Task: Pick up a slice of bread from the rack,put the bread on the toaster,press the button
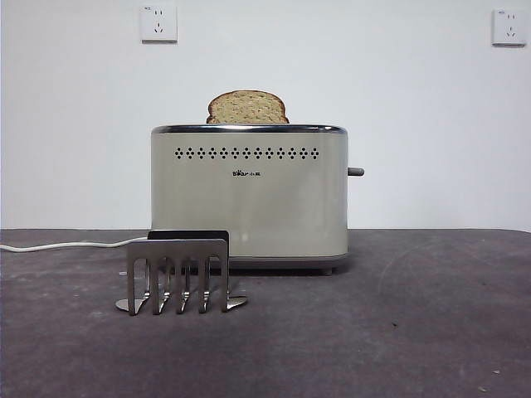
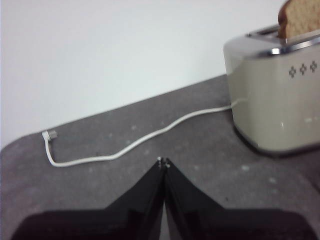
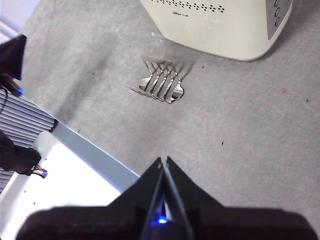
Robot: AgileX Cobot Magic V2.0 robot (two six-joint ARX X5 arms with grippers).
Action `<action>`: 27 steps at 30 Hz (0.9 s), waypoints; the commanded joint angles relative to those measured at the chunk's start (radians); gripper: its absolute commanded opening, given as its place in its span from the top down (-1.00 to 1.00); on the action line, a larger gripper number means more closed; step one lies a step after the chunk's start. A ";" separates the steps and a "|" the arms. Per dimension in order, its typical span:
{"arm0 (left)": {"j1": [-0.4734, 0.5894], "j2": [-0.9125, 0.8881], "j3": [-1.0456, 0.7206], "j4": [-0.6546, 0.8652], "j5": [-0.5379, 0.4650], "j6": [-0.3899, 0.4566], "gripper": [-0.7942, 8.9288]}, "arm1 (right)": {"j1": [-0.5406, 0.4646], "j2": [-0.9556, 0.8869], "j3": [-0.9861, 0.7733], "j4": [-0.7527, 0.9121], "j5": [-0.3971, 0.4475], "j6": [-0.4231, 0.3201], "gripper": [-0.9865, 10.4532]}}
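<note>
The slice of bread [image 1: 247, 108] stands in the toaster's slot, its domed top showing above the chrome rim; it also shows in the left wrist view [image 2: 299, 20]. The cream toaster [image 1: 249, 195] stands mid-table, and shows in the left wrist view [image 2: 275, 100] and the right wrist view [image 3: 220, 25]. The grey button [image 1: 356, 172] sticks out from its right narrow side. The steel rack [image 1: 178, 278] stands empty in front of the toaster's left part, also in the right wrist view [image 3: 161, 82]. My left gripper [image 2: 163, 162] is shut and empty, off to the toaster's cord side. My right gripper [image 3: 163, 161] is shut and empty, high above the table's front edge.
The white cord [image 1: 66, 245] runs left from the toaster across the dark table [image 1: 398, 332]; its plug end [image 2: 50, 135] lies loose. Two white wall sockets [image 1: 158, 23] sit high on the back wall. The table's front edge [image 3: 95, 150] shows in the right wrist view.
</note>
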 commanded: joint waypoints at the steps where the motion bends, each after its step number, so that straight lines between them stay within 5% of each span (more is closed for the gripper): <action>1: 0.003 -0.043 -0.056 0.010 0.001 0.001 0.84 | 0.001 0.000 -0.004 0.003 0.003 -0.009 0.83; 12: 0.003 -0.100 -0.125 -0.121 0.013 -0.044 0.84 | 0.001 0.000 -0.004 0.002 0.002 -0.009 0.83; 16: 0.003 -0.100 -0.125 -0.121 0.019 -0.120 0.84 | 0.001 0.000 -0.004 0.003 0.002 -0.009 0.83; 27: 0.003 -0.099 -0.125 -0.122 0.011 -0.120 0.84 | 0.001 0.000 -0.004 0.003 0.002 -0.009 0.83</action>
